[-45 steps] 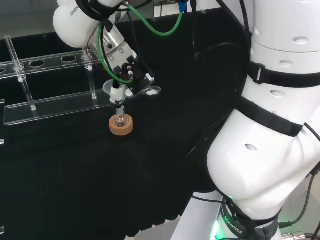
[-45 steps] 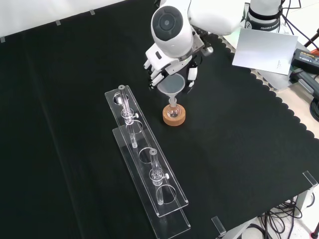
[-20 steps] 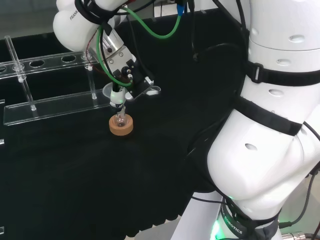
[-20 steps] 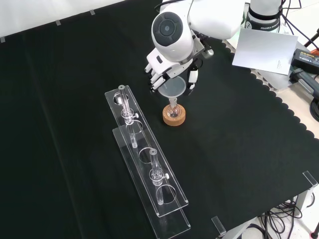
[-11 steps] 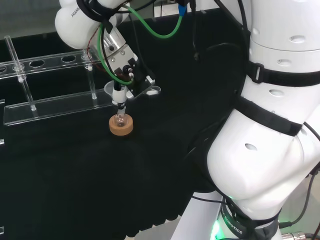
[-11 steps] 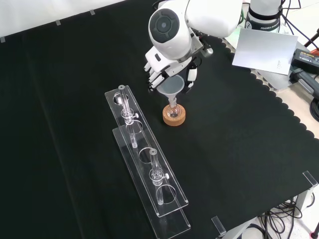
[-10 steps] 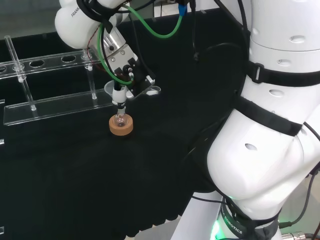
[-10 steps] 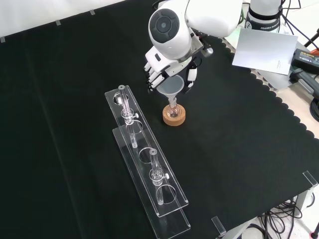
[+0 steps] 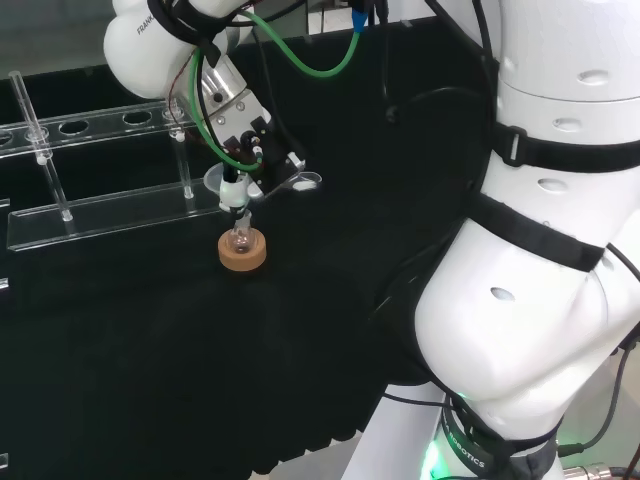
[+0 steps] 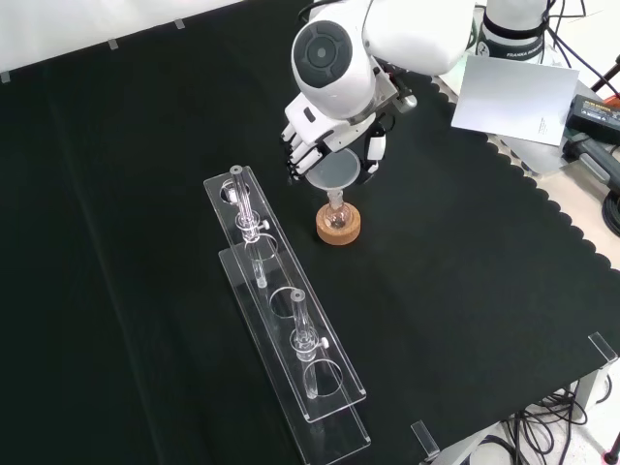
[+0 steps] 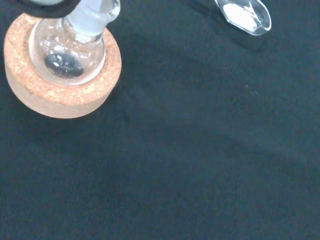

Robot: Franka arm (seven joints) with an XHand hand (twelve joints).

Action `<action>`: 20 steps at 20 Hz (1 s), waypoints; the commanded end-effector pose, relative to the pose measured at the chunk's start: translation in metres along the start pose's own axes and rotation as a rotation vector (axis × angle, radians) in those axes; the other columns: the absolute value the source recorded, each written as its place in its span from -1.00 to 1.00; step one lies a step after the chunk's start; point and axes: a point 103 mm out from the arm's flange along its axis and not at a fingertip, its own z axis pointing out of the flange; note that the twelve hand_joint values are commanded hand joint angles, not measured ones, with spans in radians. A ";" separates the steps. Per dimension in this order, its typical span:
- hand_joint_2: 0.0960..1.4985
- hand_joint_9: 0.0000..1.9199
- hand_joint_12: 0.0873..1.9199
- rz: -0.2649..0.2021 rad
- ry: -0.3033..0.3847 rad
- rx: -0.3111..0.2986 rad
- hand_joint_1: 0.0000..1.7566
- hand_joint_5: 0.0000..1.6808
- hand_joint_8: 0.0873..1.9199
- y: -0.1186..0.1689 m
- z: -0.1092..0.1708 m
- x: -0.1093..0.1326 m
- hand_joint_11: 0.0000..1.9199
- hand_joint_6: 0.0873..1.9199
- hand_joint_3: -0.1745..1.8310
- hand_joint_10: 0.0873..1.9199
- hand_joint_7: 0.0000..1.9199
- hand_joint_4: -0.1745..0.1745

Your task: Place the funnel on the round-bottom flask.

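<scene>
A small round-bottom flask (image 10: 336, 217) stands upright in a cork ring (image 10: 339, 231) near the middle of the black cloth. It appears close up in the wrist view as flask (image 11: 70, 50) on ring (image 11: 60, 97). The hand (image 10: 325, 136) hovers right above it, with fingers and thumb curled round the rim of a clear funnel (image 10: 336, 172). The funnel's stem points down at the flask's neck; I cannot tell whether it is inside. In the head view the hand (image 9: 245, 135) holds the funnel (image 9: 222, 181) over the flask (image 9: 240, 238).
A long clear test-tube rack (image 10: 281, 300) with thin tubes lies left of the flask in the front view, and shows as rack (image 9: 100, 210) in the head view. A small clear scoop with white powder (image 9: 306, 181) lies beside the hand. The arm's white links (image 9: 540, 250) stand at the right.
The hand with the funnel has shifted slightly over the flask, a little lower in the head view. Flask, cork ring and rack have not moved.
</scene>
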 end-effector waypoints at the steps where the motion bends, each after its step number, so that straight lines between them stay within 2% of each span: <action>1: -0.14 -0.28 0.34 -0.001 -0.003 0.003 -0.19 -0.51 -0.32 -0.001 0.000 0.003 -0.45 -0.62 -0.35 -0.48 -0.62 -0.23; 15: -0.14 -0.30 0.35 -0.005 -0.005 0.022 -0.20 -0.51 -0.33 0.001 0.001 0.012 -0.46 -0.67 -0.36 -0.47 -0.64 -0.25; 20: -0.20 -0.49 0.38 -0.004 0.011 0.033 -0.25 -0.70 -0.36 0.001 0.006 0.006 -0.52 -0.95 -0.39 -0.40 -0.89 -0.27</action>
